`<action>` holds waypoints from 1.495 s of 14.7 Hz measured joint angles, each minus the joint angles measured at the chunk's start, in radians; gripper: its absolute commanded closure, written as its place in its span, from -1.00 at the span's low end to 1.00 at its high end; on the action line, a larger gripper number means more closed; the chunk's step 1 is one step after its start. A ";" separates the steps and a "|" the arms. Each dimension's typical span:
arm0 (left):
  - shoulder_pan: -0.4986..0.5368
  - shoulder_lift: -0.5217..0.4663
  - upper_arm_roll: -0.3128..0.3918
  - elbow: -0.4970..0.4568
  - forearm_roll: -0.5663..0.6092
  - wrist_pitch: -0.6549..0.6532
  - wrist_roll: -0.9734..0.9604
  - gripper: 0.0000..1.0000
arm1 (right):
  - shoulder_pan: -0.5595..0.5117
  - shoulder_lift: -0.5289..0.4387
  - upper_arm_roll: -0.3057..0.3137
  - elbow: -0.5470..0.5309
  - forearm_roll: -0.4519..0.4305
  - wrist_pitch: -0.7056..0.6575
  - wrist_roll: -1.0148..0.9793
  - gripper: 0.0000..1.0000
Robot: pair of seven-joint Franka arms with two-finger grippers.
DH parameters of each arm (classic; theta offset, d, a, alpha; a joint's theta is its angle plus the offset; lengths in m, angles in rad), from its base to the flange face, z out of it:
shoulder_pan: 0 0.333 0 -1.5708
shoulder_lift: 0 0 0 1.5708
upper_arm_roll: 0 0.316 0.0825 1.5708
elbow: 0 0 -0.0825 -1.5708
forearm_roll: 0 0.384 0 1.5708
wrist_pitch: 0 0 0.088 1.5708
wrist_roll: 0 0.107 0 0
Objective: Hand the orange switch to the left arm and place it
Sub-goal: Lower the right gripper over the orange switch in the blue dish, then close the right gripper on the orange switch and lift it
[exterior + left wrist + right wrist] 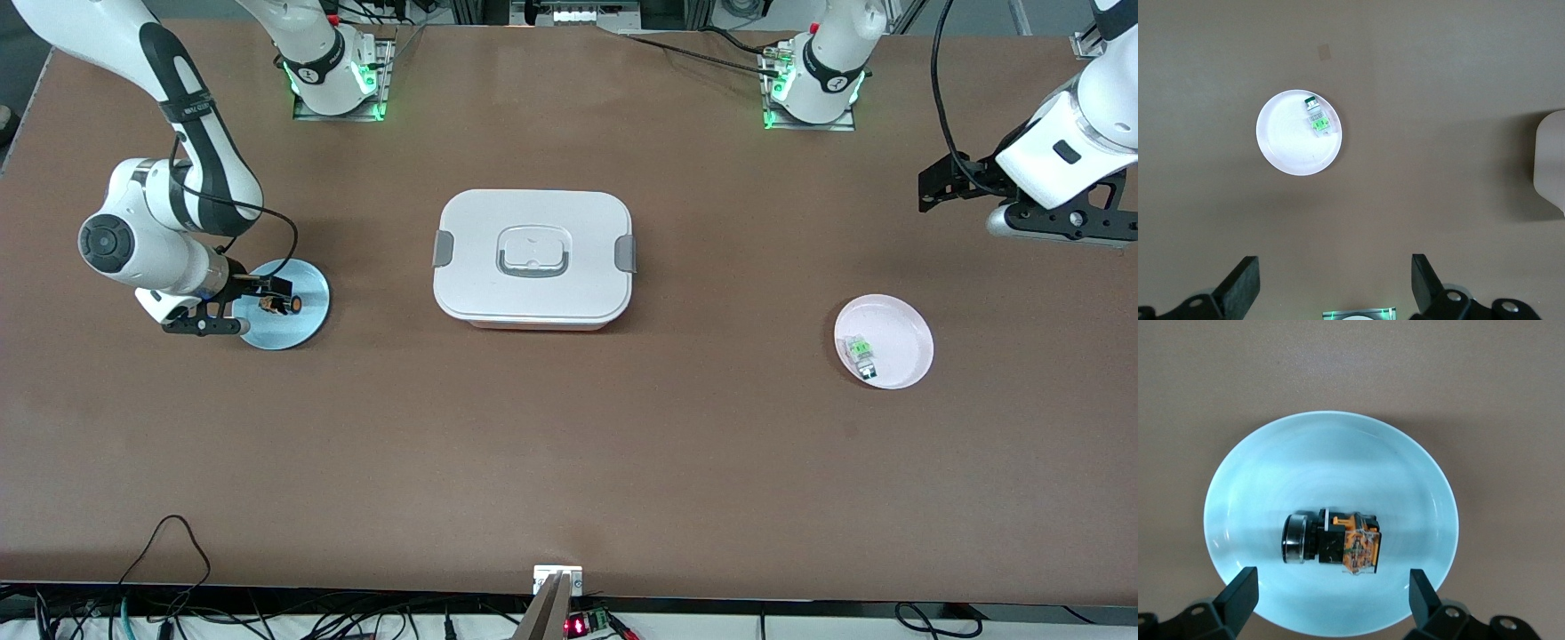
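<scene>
**Hovering open over the switch on the blue plate**

Hanging low over the pale blue plate at the right arm's end of the worktop, my right end effector has its two black fingers spread wide, one on each side of the orange switch and not touching it. The switch lies on its side in the plate: a blocky black body with a round, metal-rimmed cap at one end and an orange part at the other. From the front camera the switch is only a dark speck with an orange tint, and my wrist covers part of the plate's rim. In the right wrist view only the fingertips show; their bases are cut off at the picture's edge.

My left end effector hangs over bare worktop at the left arm's end, fingers equally wide apart and holding nothing. Its wrist view looks down on a round white plate that carries a small clear-and-green part, too small to make out further. At that view's edge a rounded white corner is cut off.

Between the two plates stands the box, white, smooth, rounded at the corners, with grey clasps at its short sides and a grey-outlined recessed handle on its lid. The worktop is a matte brown sheet.
</scene>
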 measured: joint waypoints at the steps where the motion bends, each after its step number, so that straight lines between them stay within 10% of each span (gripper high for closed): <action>1: 0.000 0.000 0.000 0.000 0.000 0.000 0.000 -1.00 | 0.000 0.011 0.000 0.000 0.000 0.012 0.000 -1.00; 22: 0.000 0.000 0.000 0.000 0.000 0.000 0.000 -1.00 | 0.000 0.096 0.000 0.000 0.000 0.102 0.001 -0.91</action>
